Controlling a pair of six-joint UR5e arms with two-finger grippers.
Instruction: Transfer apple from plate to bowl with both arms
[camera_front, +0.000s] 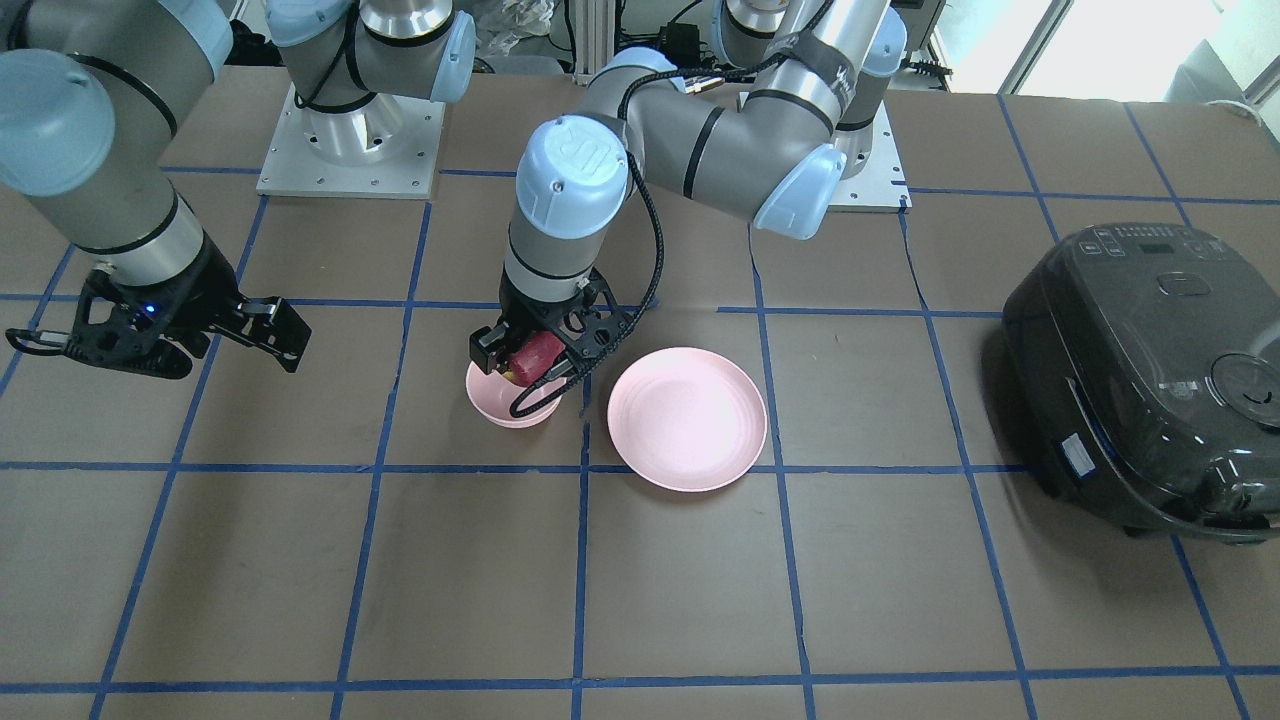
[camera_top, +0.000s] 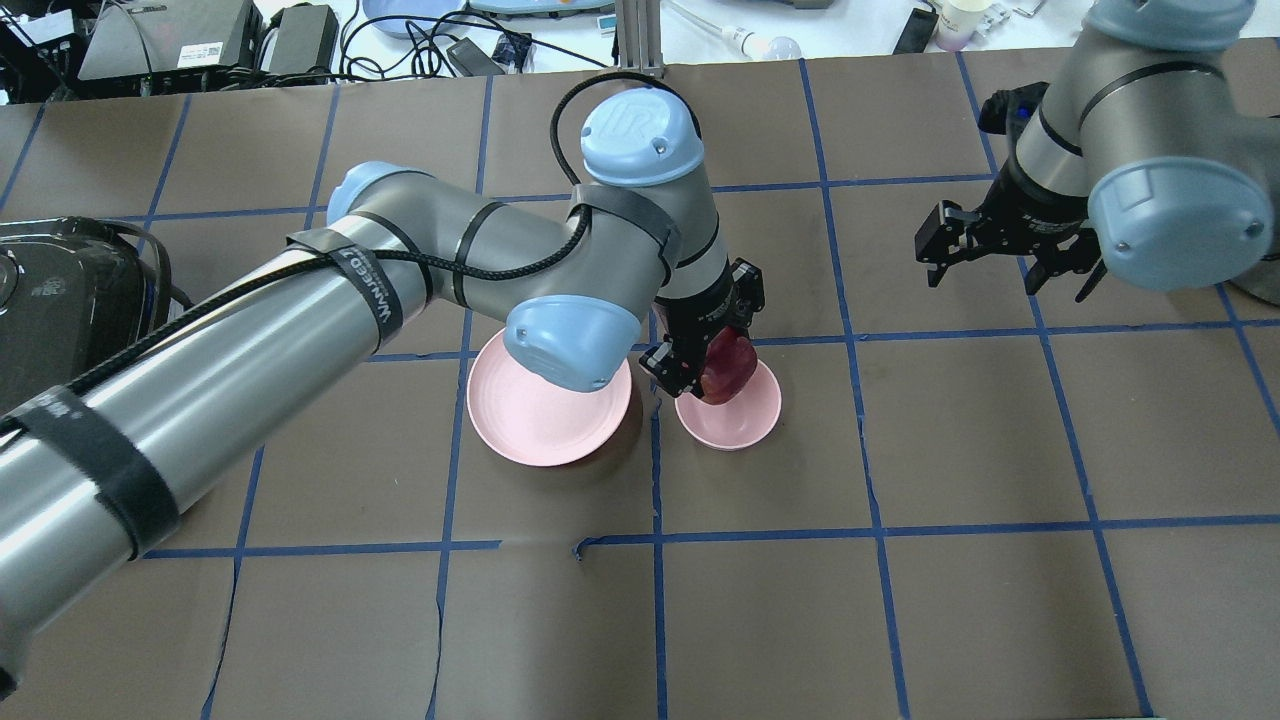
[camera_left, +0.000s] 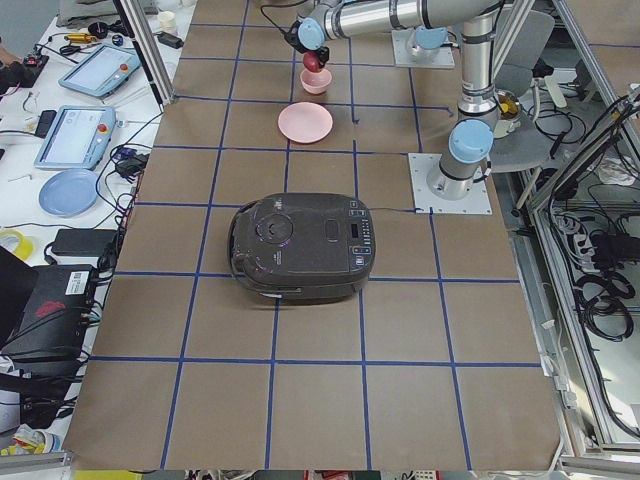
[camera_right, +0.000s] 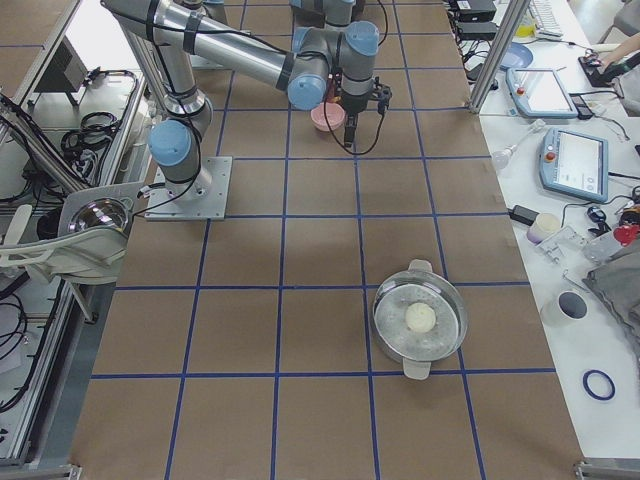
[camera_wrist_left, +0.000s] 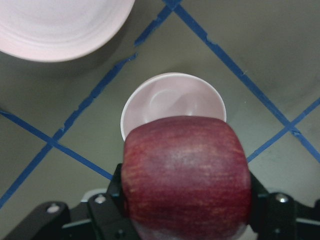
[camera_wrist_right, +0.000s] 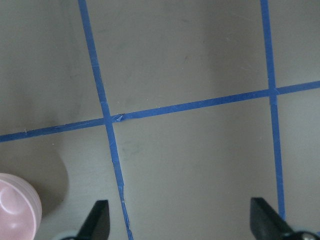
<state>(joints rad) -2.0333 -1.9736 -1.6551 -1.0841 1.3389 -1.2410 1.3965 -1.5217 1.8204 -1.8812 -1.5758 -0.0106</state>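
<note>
- Around the bowl (camera_top: 735, 425), the brown surface (camera_top: 900, 620) carries a blue tape grid; a dark cooker (camera_front: 1150, 380) sits well apart, beyond the plate (camera_top: 540, 420).
- Bare, the plate lies just beside the bowl, on the cooker's side.
- Well apart from the bowl, the right tool (camera_top: 1005, 265) hangs with jaws spread, holding nothing.
- Directly above the bowl, the left tool (camera_top: 712, 352) is clamped on the apple (camera_wrist_left: 185, 175).
- Held over the bowl, the apple likely needs only lowering and release.

Silver-grey arms (camera_top: 230, 350) w/ lt-blue joint caps (camera_top: 640, 135), black velcro straps (camera_top: 120, 480), black ext. cable (camera_front: 657, 240).
</note>
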